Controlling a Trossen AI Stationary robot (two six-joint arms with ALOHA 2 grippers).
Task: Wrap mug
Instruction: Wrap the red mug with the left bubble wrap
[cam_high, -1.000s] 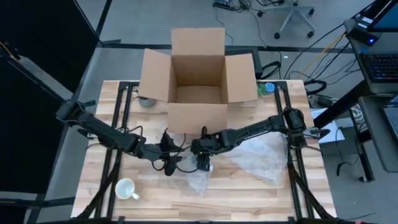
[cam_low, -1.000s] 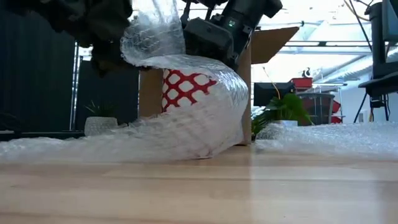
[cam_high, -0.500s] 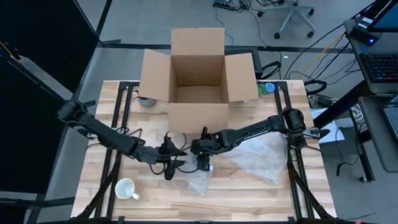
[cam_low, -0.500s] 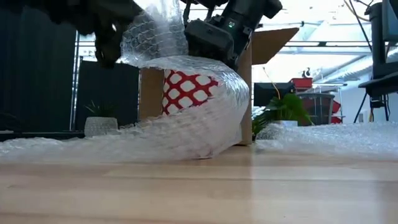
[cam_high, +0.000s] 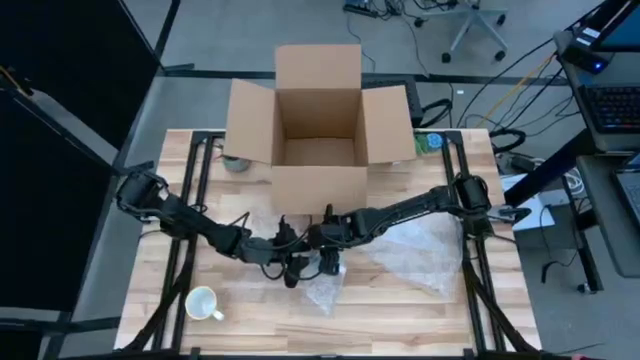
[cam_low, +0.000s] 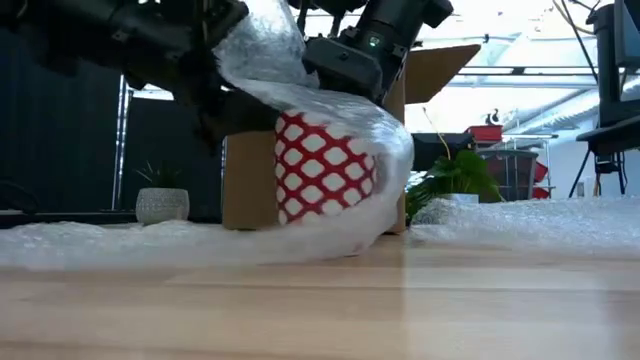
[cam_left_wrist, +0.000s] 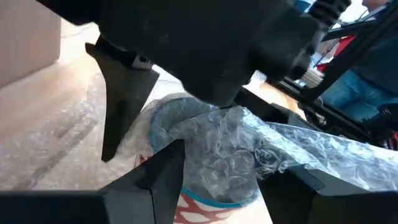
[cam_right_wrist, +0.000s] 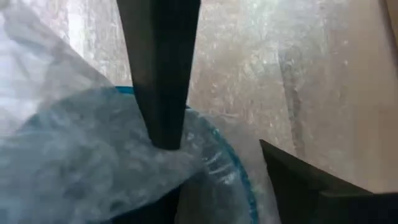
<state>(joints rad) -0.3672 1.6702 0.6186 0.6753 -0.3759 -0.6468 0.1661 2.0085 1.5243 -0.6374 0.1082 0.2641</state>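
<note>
The mug (cam_low: 325, 165), white with a red lattice pattern and a blue rim, stood on the table in front of the open cardboard box (cam_high: 318, 130), and bubble wrap (cam_low: 300, 85) was draped over its top. The right gripper (cam_high: 328, 262) was directly above the mug, just in front of the box. In the right wrist view one dark finger (cam_right_wrist: 160, 68) of the left gripper reached in over the blue rim, and the right gripper's own fingers stood apart at the bottom of the view. The left gripper (cam_high: 292, 270) was just beside the right gripper, on the mug's other side. Its fingers (cam_left_wrist: 158, 177) stood wide apart at the wrapped mouth, and I could not see that they pressed on anything.

In the low view the wrap went from the top of the mug down its side and then lay flat on the table (cam_high: 400, 310). A second sheet of bubble wrap (cam_high: 425, 250) lay spread on the table, in front of the box's right flap. A plain white mug (cam_high: 202, 303) stood well apart from the box, near the front left corner of the table.
</note>
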